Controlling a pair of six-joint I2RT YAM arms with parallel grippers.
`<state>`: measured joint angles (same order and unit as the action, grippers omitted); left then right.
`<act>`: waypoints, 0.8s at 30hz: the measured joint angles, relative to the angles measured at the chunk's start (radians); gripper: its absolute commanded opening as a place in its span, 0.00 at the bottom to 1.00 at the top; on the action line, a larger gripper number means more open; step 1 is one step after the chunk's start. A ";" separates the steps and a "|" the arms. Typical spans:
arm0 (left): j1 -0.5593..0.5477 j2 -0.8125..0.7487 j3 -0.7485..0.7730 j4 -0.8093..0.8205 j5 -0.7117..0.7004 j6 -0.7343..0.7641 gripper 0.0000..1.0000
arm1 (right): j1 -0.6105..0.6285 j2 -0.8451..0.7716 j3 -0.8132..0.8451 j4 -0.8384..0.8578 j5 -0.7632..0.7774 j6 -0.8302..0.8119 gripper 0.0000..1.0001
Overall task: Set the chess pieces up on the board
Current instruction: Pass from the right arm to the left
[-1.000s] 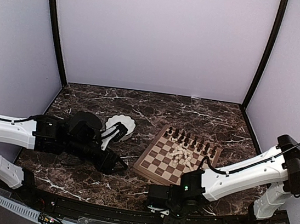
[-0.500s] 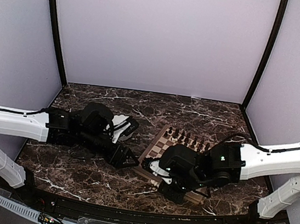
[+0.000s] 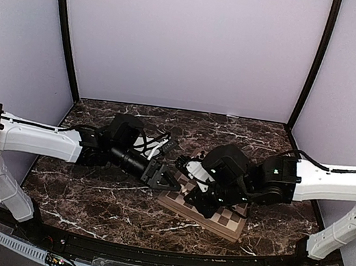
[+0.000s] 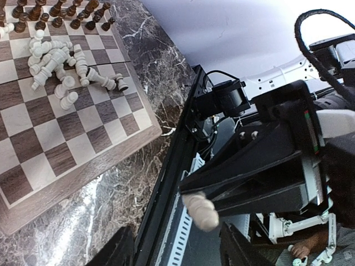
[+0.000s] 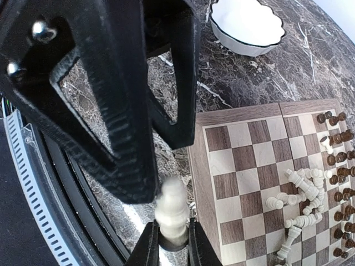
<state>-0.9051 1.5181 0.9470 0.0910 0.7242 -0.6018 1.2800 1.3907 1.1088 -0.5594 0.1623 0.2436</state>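
Observation:
My right gripper point(image 5: 169, 228) is shut on the base of a pale cream chess piece point(image 5: 171, 208), held in the air off the board's near-left corner. My left gripper point(image 4: 177, 250) is open and faces that piece point(image 4: 201, 210), its fingers point(image 5: 130, 116) on either side of the piece's head; I cannot tell if they touch it. In the top view the two grippers meet at the board's left corner, left gripper point(image 3: 165, 178) and right gripper point(image 3: 188, 192). The board point(image 4: 55, 160) carries a heap of toppled cream pieces point(image 4: 52, 61) and a row of dark pieces point(image 4: 55, 16).
A white scalloped bowl point(image 5: 247, 25) sits on the marble left of the board point(image 5: 244, 160). Dark pieces point(image 5: 338, 144) line the board's far edge beside the cream heap point(image 5: 299, 194). The table's black front rail point(image 4: 166, 183) runs along the near edge, in front of the grippers.
Both arms have swung to the middle. The right gripper rose from the table's near edge to the board's left corner with the cream piece; the left gripper moved right to meet it.

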 measured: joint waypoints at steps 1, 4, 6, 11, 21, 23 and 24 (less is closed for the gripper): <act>0.005 0.011 0.000 0.016 0.023 -0.015 0.50 | 0.000 0.012 0.003 0.000 -0.006 -0.004 0.08; 0.009 0.036 0.000 0.061 0.064 -0.041 0.46 | -0.002 0.038 0.015 0.004 -0.014 -0.019 0.08; 0.011 0.051 0.002 0.078 0.088 -0.052 0.43 | -0.002 0.046 0.025 0.006 -0.016 -0.026 0.08; 0.020 0.066 0.003 0.098 0.119 -0.072 0.31 | -0.002 0.047 0.035 0.015 -0.016 -0.035 0.08; 0.038 0.067 0.006 0.112 0.154 -0.078 0.11 | -0.005 0.052 0.035 0.023 -0.012 -0.042 0.31; 0.040 0.072 0.021 0.092 0.148 -0.064 0.11 | -0.007 0.050 0.035 0.020 -0.005 -0.025 0.43; 0.042 0.074 0.032 0.077 0.141 -0.055 0.11 | -0.011 0.044 0.033 0.019 -0.003 -0.021 0.48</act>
<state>-0.8631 1.5917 0.9794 0.1677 0.8654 -0.6563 1.2694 1.4345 1.1416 -0.5400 0.1593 0.2230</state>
